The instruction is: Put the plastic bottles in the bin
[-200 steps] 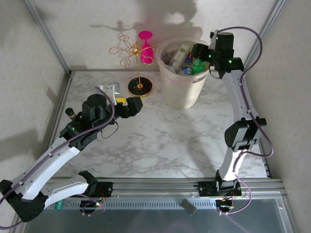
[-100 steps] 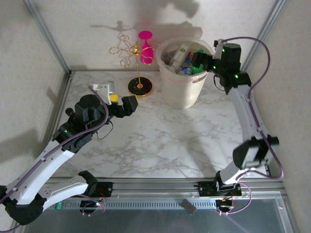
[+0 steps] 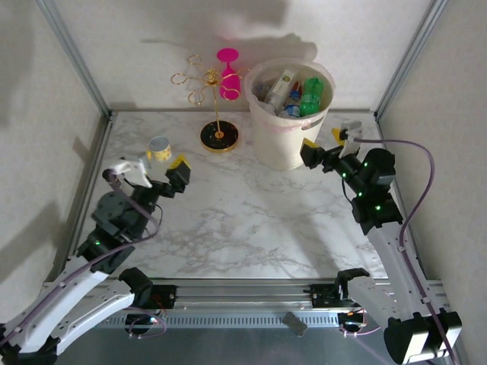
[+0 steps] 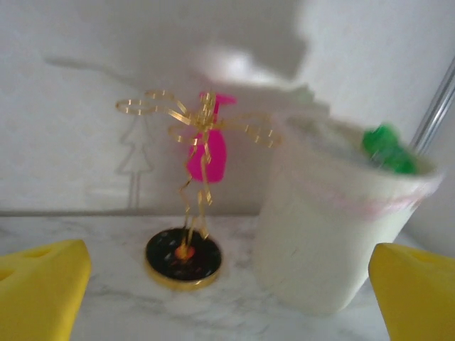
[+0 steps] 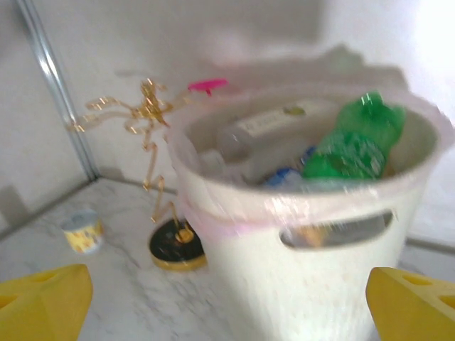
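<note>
- Your left jaws stand wide apart with nothing between them. Their yellow pads [image 4: 39,291] sit at the two edges of the left wrist view.
- Ahead of those jaws and off to the right, the bin [image 3: 283,144] stands on the bench [image 3: 251,220].
- Ahead and slightly left is a gold wire stand [image 4: 186,256] with a pink glass [image 4: 206,153] hanging on it.
- A small yellow cup [image 3: 158,147] sits just beyond the left jaws.
- Your right jaws are also wide and empty, facing the bin's wall close in front.
- The plastic bottles [image 3: 291,93] lie heaped inside the bin. A green one [image 5: 355,145] is near the rim, above and ahead of the right jaws.
</note>
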